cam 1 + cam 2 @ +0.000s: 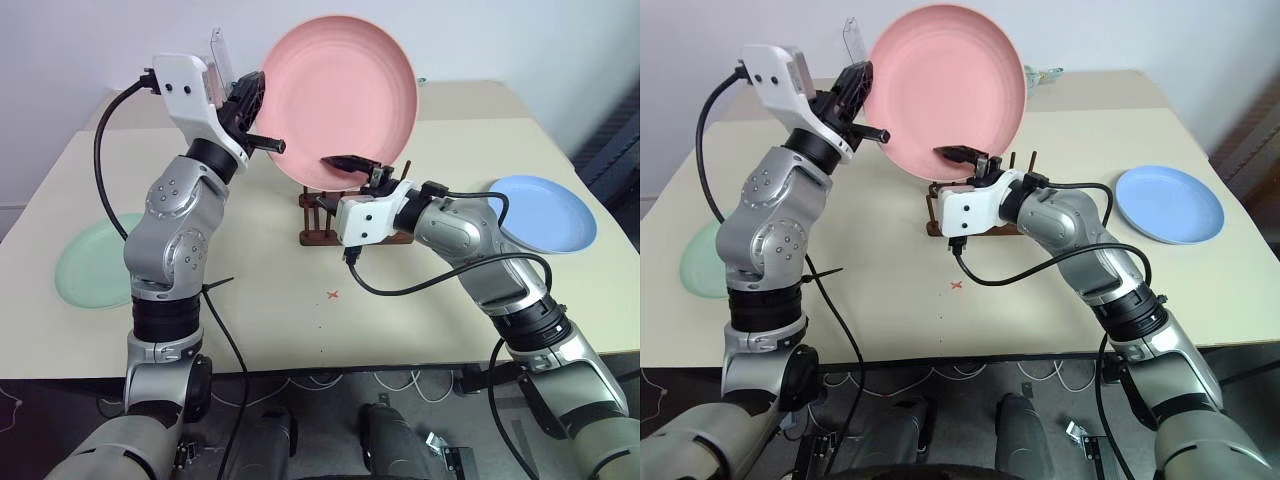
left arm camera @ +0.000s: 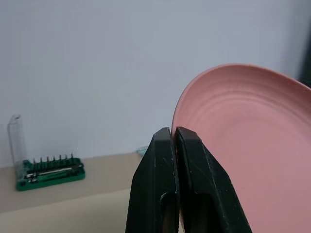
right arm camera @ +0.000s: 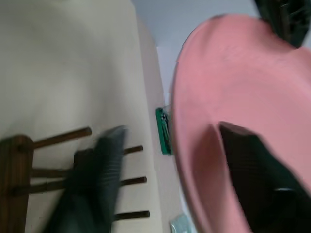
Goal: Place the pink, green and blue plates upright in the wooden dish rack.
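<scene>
Head view: left gripper (image 1: 262, 141) pinched on the rim of the round pale pink matte plastic plate (image 1: 345, 95), held upright above the dark wooden pegged dish rack (image 1: 322, 218). Looks light, stiff, slick.

Left wrist: fingers (image 2: 160, 165) clamp the edge.

Right wrist: right gripper (image 3: 170, 165) part open, straddling the lower rim; rim pinch is best.

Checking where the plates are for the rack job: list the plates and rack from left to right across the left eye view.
green plate → pink plate, held up by the left gripper → wooden dish rack, roughly below the pink plate → blue plate
</scene>
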You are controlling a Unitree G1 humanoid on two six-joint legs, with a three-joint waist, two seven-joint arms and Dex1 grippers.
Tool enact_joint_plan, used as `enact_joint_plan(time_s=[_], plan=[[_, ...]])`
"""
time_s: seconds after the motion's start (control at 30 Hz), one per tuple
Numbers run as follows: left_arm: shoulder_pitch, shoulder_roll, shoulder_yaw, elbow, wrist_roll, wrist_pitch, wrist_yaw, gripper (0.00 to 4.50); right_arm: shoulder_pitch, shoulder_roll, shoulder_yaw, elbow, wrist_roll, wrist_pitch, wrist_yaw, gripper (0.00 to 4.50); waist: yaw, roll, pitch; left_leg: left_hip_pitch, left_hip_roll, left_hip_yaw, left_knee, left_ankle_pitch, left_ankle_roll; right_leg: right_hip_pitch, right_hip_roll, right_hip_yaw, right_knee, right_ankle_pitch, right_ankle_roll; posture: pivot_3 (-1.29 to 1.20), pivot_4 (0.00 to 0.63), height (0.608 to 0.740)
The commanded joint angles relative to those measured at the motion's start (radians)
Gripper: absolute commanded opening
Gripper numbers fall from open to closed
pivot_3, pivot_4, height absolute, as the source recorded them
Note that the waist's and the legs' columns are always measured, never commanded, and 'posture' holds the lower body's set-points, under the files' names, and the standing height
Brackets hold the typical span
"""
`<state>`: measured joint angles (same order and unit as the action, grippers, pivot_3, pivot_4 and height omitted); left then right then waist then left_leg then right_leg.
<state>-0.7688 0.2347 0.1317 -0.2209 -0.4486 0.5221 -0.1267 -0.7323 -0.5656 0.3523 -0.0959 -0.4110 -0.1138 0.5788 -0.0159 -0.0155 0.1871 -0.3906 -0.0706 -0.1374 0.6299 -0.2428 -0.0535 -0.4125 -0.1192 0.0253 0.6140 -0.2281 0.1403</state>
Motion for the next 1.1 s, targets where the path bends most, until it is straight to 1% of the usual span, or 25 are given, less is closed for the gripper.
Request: enact_joint_plan(time_s=[0.03, 0.1, 0.17, 0.27, 0.37, 0.47, 0.5, 0.57, 0.6, 0.7, 0.73, 0.77, 0.83, 0.87, 0.9, 0.97, 1.03, 1.1], plan=[[-0.006, -0.002, 0.014, -0.049, -0.013, 0.002, -0.001, 0.0, -0.007, -0.008, -0.027, 0.001, -0.035, -0.028, -0.027, 0.92, 0.0, 0.0, 0.0, 0.0, 0.0, 0.0, 0.0, 0.0, 0.0, 0.0, 0.0, 0.0, 0.0, 0.0, 0.0, 0.0, 0.15, 0.74], [-0.01, -0.003, 0.02, -0.041, -0.012, 0.001, -0.004, 0.0, -0.009, -0.005, -0.031, 0.006, -0.047, -0.034, -0.036, 0.02, -0.001, 0.0, 0.0, 0.0, 0.0, 0.0, 0.0, 0.0, 0.0, 0.0, 0.0, 0.0, 0.0, 0.0, 0.0, 0.0, 0.15, 0.74], [-0.014, -0.012, 0.04, -0.032, -0.03, 0.007, -0.003, 0.0, -0.009, 0.0, -0.034, 0.007, -0.059, -0.037, -0.045, 0.02, 0.0, 0.0, 0.0, 0.0, 0.0, 0.0, 0.0, 0.0, 0.0, 0.0, 0.0, 0.0, 0.0, 0.0, 0.0, 0.0, 0.15, 0.74], [-0.025, -0.043, 0.098, -0.016, -0.078, 0.003, 0.025, 0.87, -0.006, 0.0, -0.04, 0.013, -0.072, -0.042, -0.052, 0.0, 0.002, 0.0, 0.0, 0.0, 0.0, 0.0, 0.0, 0.0, 0.0, 0.0, 0.0, 0.0, 0.0, 0.0, 0.0, 0.0, 0.15, 0.74], [-0.048, -0.066, 0.169, 0.003, -0.115, -0.018, 0.072, 2.36, -0.006, -0.003, -0.05, 0.021, -0.076, -0.043, -0.06, 0.0, 0.002, 0.0, 0.0, 0.0, 0.0, 0.0, 0.0, 0.0, 0.0, 0.0, 0.0, 0.0, 0.0, 0.0, 0.0, 0.0, 0.15, 0.74], [-0.08, -0.068, 0.26, 0.042, -0.133, -0.064, 0.143, 3.86, -0.007, -0.023, -0.093, 0.041, -0.067, -0.045, -0.082, 0.0, 0.0, 0.0, 0.0, 0.0, 0.0, 0.0, 0.0, 0.0, 0.0, 0.0, 0.0, 0.0, 0.0, 0.0, 0.0, 0.0, 0.15, 0.74], [-0.079, -0.057, 0.274, 0.052, -0.128, -0.074, 0.149, 3.86, -0.004, -0.025, -0.117, 0.044, -0.048, -0.037, -0.088, 0.0, 0.0, 0.0, 0.0, 0.0, 0.0, 0.0, 0.0, 0.0, 0.0, 0.0, 0.0, 0.0, 0.0, 0.0, 0.0, 0.0, 0.15, 0.74], [-0.051, -0.006, 0.265, 0.07, -0.105, -0.066, 0.109, 3.86, 0.004, -0.016, -0.197, 0.038, 0.035, -0.006, -0.09, 0.0, 0.001, 0.0, 0.0, 0.0, 0.0, 0.0, 0.0, 0.0, -0.001, 0.0, 0.0, 0.0, 0.0, 0.0, 0.0, 0.0, 0.15, 0.74], [-0.013, 0.04, 0.23, 0.07, -0.082, -0.064, 0.049, 3.86, 0.01, 0.002, -0.251, 0.015, 0.125, 0.036, -0.068, 0.0, 0.0, 0.0, 0.0, 0.0, 0.0, 0.0, 0.0, 0.0, -0.001, 0.0, 0.0, 0.0, 0.0, 0.0, 0.0, 0.0, 0.15, 0.74], [0.071, 0.127, 0.155, 0.066, -0.051, -0.069, -0.081, 3.86, 0.024, 0.038, -0.339, -0.049, 0.316, 0.145, -0.007, 0.0, 0.0, 0.0, 0.0, 0.0, 0.0, 0.0, 0.0, 0.0, -0.001, 0.001, 0.0, 0.0, 0.0, 0.0, 0.0, 0.0, 0.15, 0.74], [0.13, 0.161, 0.131, 0.051, -0.067, -0.063, -0.167, 3.86, 0.024, 0.072, -0.397, -0.109, 0.475, 0.274, 0.013, 0.0, 0.0, 0.0, 0.0, 0.0, 0.0, 0.0, 0.0, 0.0, 0.0, 0.001, 0.0, 0.0, 0.0, 0.0, 0.0, 0.0, 0.15, 0.74], [0.173, 0.186, 0.115, 0.041, -0.079, -0.059, -0.229, 3.86, 0.023, 0.095, -0.441, -0.155, 0.592, 0.374, 0.028, 0.0, -0.001, 0.0, 0.0, 0.0, 0.0, 0.0, -0.001, 0.0, 0.0, 0.0, 0.0, 0.0, 0.0, 0.0, 0.0, 0.0, 0.15, 0.74], [0.285, 0.252, 0.087, 0.016, -0.117, -0.027, -0.369, 3.86, 0.031, 0.141, -0.55, -0.269, 0.931, 0.616, 0.02, 0.0, -0.006, 0.001, 0.001, 0.0, 0.0, -0.001, -0.001, -0.002, 0.004, 0.0, 0.0, 0.0, 0.0, 0.0, -0.001, 0.0, 0.15, 0.74], [0.327, 0.278, 0.08, 0.004, -0.137, -0.007, -0.417, 3.86, 0.043, 0.154, -0.588, -0.307, 1.052, 0.694, 0.0, 0.0, -0.006, 0.001, 0.001, 0.0, 0.001, -0.001, -0.002, -0.002, 0.004, 0.0, 0.0, 0.0, 0.0, 0.0, -0.001, 0.0, 0.15, 0.74], [0.355, 0.295, 0.076, -0.003, -0.152, 0.005, -0.45, 3.86, 0.051, 0.16, -0.616, -0.333, 1.136, 0.752, -0.02, 0.0, -0.005, 0.001, 0.001, 0.0, 0.001, -0.001, -0.002, -0.003, 0.005, 0.0, 0.0, 0.0, 0.001, 0.0, -0.001, 0.0, 0.15, 0.74], [0.389, 0.315, 0.075, -0.016, -0.175, 0.018, -0.492, 3.86, 0.062, 0.158, -0.647, -0.356, 1.229, 0.82, -0.058, 0.0, -0.002, 0.001, 0.001, 0.0, 0.001, -0.002, -0.002, -0.003, 0.005, -0.001, 0.001, 0.0, 0.001, 0.001, -0.002, 0.0, 0.15, 0.74], [0.476, 0.36, 0.049, -0.054, -0.188, 0.032, -0.585, 3.86, 0.09, 0.174, -0.662, -0.332, 1.26, 0.87, -0.13, 0.0, -0.001, 0.001, 0.001, 0.0, 0.001, -0.002, -0.002, -0.003, 0.005, -0.001, 0.001, 0.0, 0.001, 0.001, -0.002, 0.0, 0.15, 0.74], [0.533, 0.387, 0.03, -0.076, -0.197, 0.045, -0.635, 3.86, 0.114, 0.189, -0.669, -0.318, 1.304, 0.9, -0.171, 0.0, -0.001, 0.003, 0.0, 0.001, 0.001, -0.001, -0.002, -0.003, 0.005, 0.0, 0.0, 0.0, 0.0, 0.0, -0.004, 0.0, 0.15, 0.74]])
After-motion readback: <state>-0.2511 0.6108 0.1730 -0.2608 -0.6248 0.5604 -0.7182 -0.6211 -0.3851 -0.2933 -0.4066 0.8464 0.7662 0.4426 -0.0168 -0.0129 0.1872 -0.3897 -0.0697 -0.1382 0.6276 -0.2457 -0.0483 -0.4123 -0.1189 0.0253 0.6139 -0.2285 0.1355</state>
